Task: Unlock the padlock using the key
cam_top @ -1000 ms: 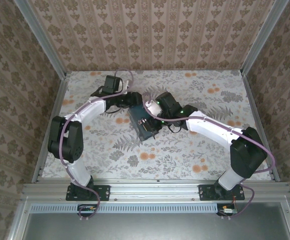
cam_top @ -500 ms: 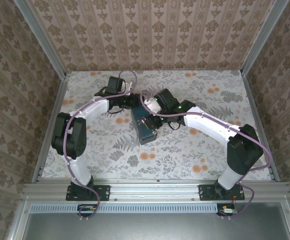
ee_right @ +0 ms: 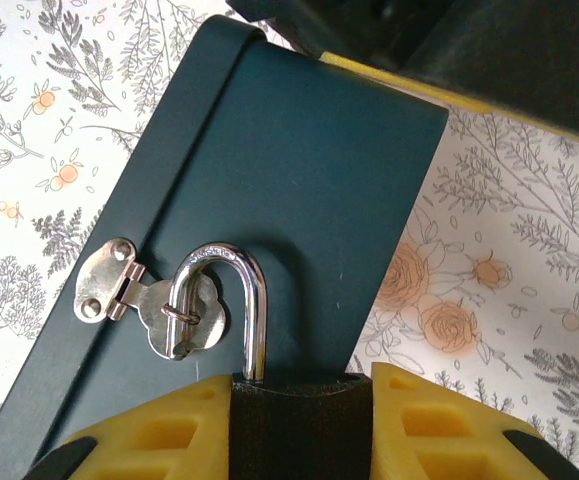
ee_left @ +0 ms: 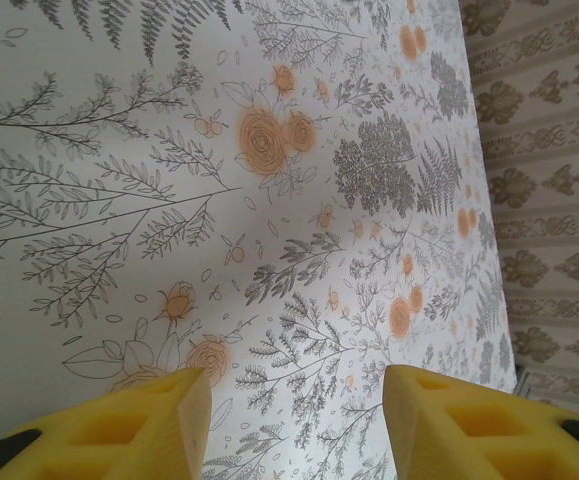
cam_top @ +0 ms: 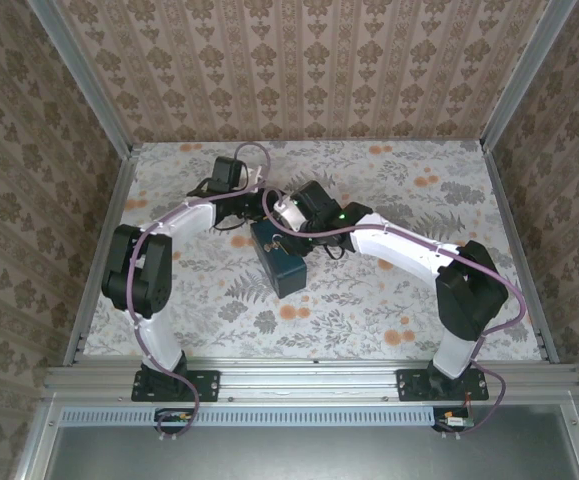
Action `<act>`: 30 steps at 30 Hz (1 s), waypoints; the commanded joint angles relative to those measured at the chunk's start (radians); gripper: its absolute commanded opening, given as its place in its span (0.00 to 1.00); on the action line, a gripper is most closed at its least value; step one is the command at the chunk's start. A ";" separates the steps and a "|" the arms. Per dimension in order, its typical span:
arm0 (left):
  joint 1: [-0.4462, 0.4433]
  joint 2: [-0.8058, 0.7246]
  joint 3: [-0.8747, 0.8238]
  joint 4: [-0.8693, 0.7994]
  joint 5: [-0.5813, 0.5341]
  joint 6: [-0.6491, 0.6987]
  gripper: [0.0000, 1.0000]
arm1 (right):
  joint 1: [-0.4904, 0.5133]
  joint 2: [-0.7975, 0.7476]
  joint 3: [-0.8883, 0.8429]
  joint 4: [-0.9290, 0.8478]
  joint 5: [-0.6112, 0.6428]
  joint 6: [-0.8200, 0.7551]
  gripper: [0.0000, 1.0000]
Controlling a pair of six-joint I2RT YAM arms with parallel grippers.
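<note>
The small dark-grey metal padlock (ee_right: 289, 435) sits at the bottom centre of the right wrist view, its body cut off by the lower frame edge and pinched on both sides by the yellow pads of the right gripper (ee_right: 294, 388), which is closed narrowly onto it. Only the lock's silvery curved shackle is in plain sight. It arches up over the face of the dark blue rectangular box (ee_right: 299, 150) and passes through the ring of the silvery metal hasp (ee_right: 119, 285) at the left of the frame. The shackle's left leg is not seated in the body, as its free end shows in front of the hasp. A dark blurred mass with a yellow strip crosses the upper right corner, too close to make out. In the left wrist view the left gripper (ee_left: 291, 400) stands wide, nothing between its two yellow fingers, above the floral-printed table sheet (ee_left: 119, 200); the fingers are cut off at the bottom edge. From above, both wrists crowd the far end of the box in the middle of the frame, the lock's shackle still in sight. Counted: two arms, one box, one padlock, one hasp.
</note>
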State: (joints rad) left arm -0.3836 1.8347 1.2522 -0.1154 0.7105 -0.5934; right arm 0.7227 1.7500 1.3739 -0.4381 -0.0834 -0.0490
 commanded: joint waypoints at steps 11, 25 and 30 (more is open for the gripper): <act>0.028 0.055 -0.103 0.120 0.151 -0.219 0.50 | 0.007 0.082 0.048 0.232 0.055 0.135 0.10; 0.080 0.045 -0.134 0.141 0.143 -0.270 0.50 | 0.012 0.123 0.108 0.153 -0.079 0.257 0.30; 0.097 0.040 -0.137 0.138 0.135 -0.265 0.49 | 0.007 0.122 0.109 0.114 -0.105 0.229 0.40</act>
State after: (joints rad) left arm -0.2817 1.8580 1.1545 0.1135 0.8104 -0.8394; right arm 0.7410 1.8511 1.4540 -0.3531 -0.1665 0.1684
